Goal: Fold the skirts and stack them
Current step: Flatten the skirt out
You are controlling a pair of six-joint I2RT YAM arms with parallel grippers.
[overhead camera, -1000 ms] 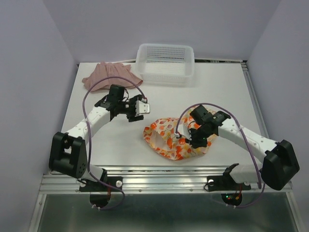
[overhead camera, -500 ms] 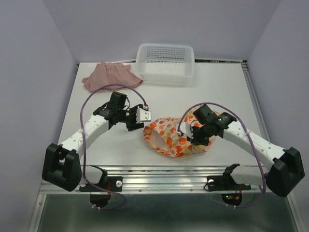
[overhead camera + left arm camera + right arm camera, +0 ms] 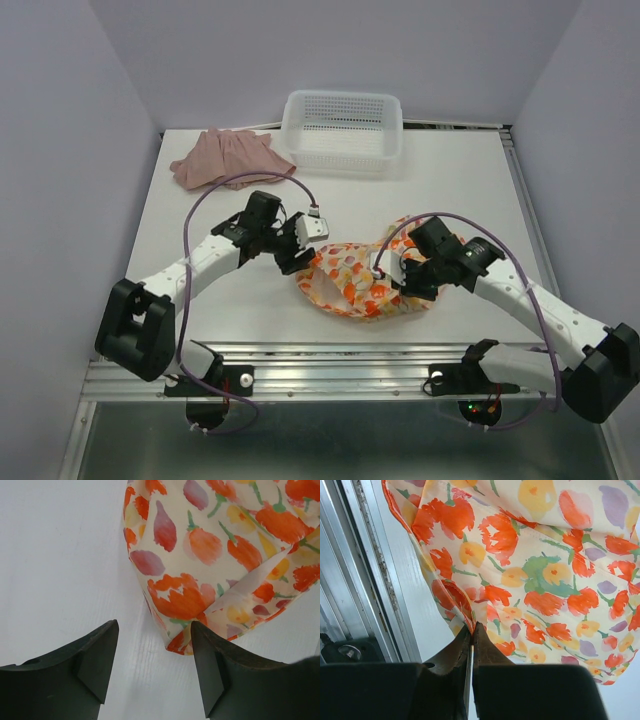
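The right gripper (image 3: 471, 630) has its fingers pressed together on a pinched fold of the printed skirt (image 3: 352, 285), at the hem that faces the near edge of the worktop (image 3: 470, 190). The left gripper (image 3: 152, 665) is spread apart and holds nothing. It hangs low over the skirt's left tip, with one finger above bare surface and the other at the cloth's edge. The printed skirt lies crumpled near the middle of the near edge. The pink skirt (image 3: 232, 157) sits untouched in the far-left corner, just beside the basket (image 3: 343, 97).

The step in hand looks like taking a second hold so the skirt can be spread flat before folding. To do that well, the left arm should settle until the tip lies fully between its fingers. It should then close on both layers rather than only the top one. Neither arm should pull before that grip is firm. After that, both arms should draw apart evenly, away from the near edge, so the cloth neither slips free nor drags.
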